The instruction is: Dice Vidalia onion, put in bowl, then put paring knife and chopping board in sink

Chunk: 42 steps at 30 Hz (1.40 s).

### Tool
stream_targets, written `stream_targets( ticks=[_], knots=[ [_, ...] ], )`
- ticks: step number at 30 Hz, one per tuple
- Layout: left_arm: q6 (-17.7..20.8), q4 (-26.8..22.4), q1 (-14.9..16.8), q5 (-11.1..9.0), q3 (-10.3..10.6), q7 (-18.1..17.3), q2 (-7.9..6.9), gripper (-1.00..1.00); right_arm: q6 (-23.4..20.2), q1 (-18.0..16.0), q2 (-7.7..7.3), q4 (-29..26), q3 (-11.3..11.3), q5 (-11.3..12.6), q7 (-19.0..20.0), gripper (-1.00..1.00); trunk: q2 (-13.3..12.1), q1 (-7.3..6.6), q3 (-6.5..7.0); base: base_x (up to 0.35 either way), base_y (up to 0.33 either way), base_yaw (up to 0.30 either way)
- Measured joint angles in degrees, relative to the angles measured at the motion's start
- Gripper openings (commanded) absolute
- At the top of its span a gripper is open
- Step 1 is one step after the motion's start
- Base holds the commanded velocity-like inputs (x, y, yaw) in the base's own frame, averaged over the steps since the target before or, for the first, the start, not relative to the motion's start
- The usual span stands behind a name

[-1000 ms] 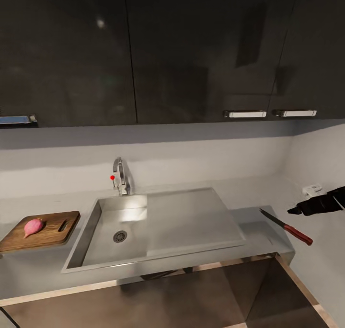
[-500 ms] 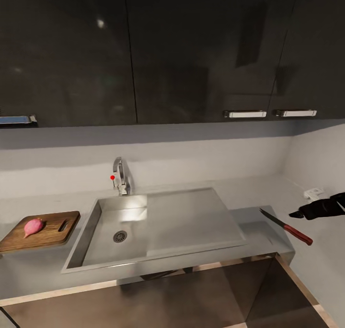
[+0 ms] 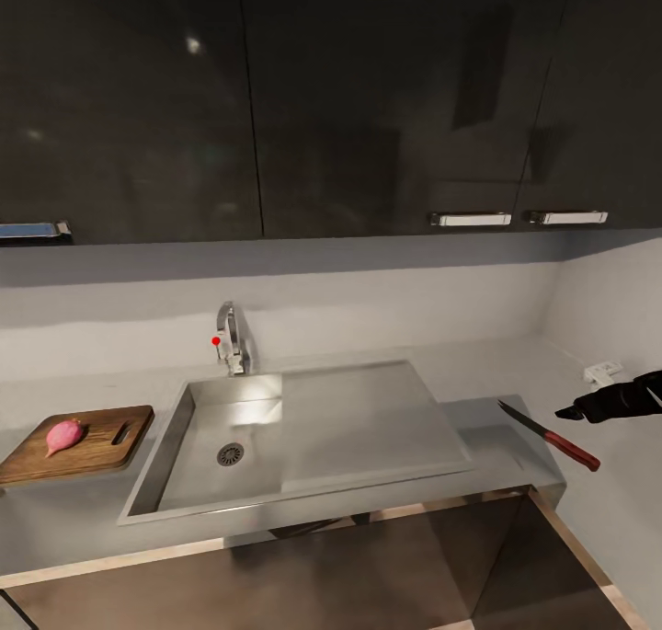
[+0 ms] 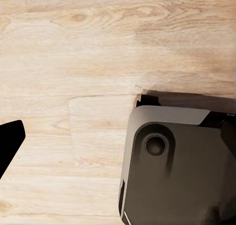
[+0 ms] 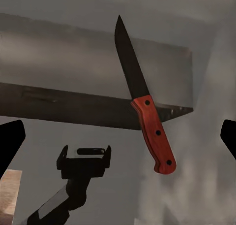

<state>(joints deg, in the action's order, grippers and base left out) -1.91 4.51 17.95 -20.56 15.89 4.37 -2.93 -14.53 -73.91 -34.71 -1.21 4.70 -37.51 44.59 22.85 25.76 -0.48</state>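
The pinkish Vidalia onion (image 3: 63, 435) lies on the brown chopping board (image 3: 81, 442), which rests on the countertop (image 3: 496, 428) left of the sink (image 3: 368, 423). The sink basin holds nothing. The paring knife (image 3: 552, 436) lies flat near the counter's right end, blade pointing toward the sink. My right gripper (image 3: 588, 406) hovers just right of it, open; in the right wrist view the knife (image 5: 145, 107) lies ahead between the spread fingertips (image 5: 11, 141). My left gripper (image 4: 118, 146) hangs low and open over the wooden floor. The bowl is out of view.
Glossy black wall cabinets (image 3: 349, 106) hang above the grey backsplash. The chrome tap (image 3: 232, 336) with its red knob stands behind the basin. A white socket (image 3: 602, 370) sits on the right side wall close to my right gripper. The robot's dark base (image 4: 177, 166) is below the left gripper.
A second ago my right gripper dropped slightly and shifted a little to the right beside the knife. Since half a second ago nothing has moved.
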Motion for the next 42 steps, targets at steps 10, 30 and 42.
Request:
stream_targets(
  ticks=[10, 30, 42],
  knots=[
    [0.0, 0.0, 0.0, 0.0, 0.0, 0.0, 0.00, 1.00, -0.1, 0.1, 0.00, 0.0, 0.0, 0.0, -0.1, 1.00, 0.0, 0.00, 0.00, 0.000, 0.000, 0.000],
    [0.1, 0.0, 0.0, 0.0, 0.0, 0.1, 0.26, 1.00, -0.3, 0.1, 0.09, 0.0, 0.0, 0.0, -0.4, 1.00, 0.0, 0.00, 0.14, 0.000, 0.000, -0.031],
    [0.1, 0.0, 0.0, 0.0, 0.0, 0.1, 0.26, 1.00, -0.4, 0.1, 0.09, 0.0, 0.0, 0.0, -0.4, 1.00, 0.0, 0.00, -0.18, 0.000, 0.000, 0.000]
  ],
)
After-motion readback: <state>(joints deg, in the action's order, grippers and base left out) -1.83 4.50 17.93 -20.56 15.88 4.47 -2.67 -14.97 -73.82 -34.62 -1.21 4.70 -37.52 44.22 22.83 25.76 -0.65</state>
